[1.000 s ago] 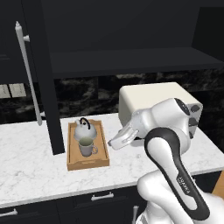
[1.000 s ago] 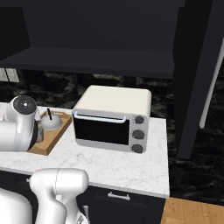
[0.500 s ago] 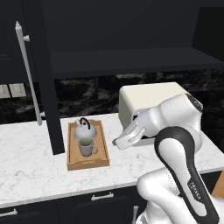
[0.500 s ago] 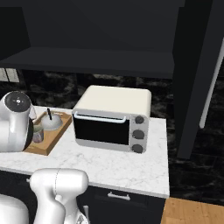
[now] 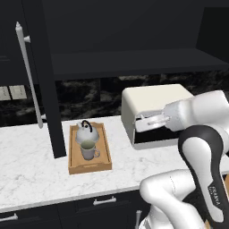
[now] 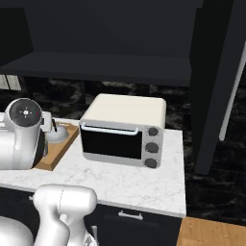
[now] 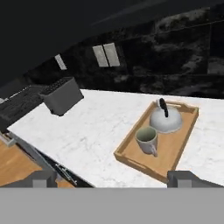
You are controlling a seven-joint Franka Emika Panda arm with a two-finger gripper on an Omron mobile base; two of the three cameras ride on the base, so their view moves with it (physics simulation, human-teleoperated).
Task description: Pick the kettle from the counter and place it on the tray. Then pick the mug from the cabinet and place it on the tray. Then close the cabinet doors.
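Note:
The wooden tray (image 5: 74, 166) lies on the marble counter (image 5: 31, 174). On it the silver kettle (image 5: 84, 133) stands at the far end and the pale mug (image 5: 89, 150) just in front of it. The hand view looks down on the tray (image 7: 181, 142), the kettle (image 7: 166, 119) and the mug (image 7: 146, 140). My gripper (image 5: 139, 124) hangs open and holds nothing, right of the tray and above the counter, in front of the toaster oven; its fingertips (image 7: 43, 177) stand wide apart. The black cabinet shelf (image 5: 134, 62) is bare. Both doors are swung open: left door (image 5: 47, 89), right door (image 6: 214, 86).
A cream toaster oven (image 6: 125, 132) sits on the counter right of the tray. A dark toaster (image 7: 61, 96) stands further left, below wall outlets (image 7: 107, 55). Long silver bar handles run down the left door (image 5: 29, 71) and the right door (image 6: 233, 91). Dark drawers lie under the counter.
My gripper has risen and pulled back to the right, away from the tray. Kettle, mug and doors have not moved.

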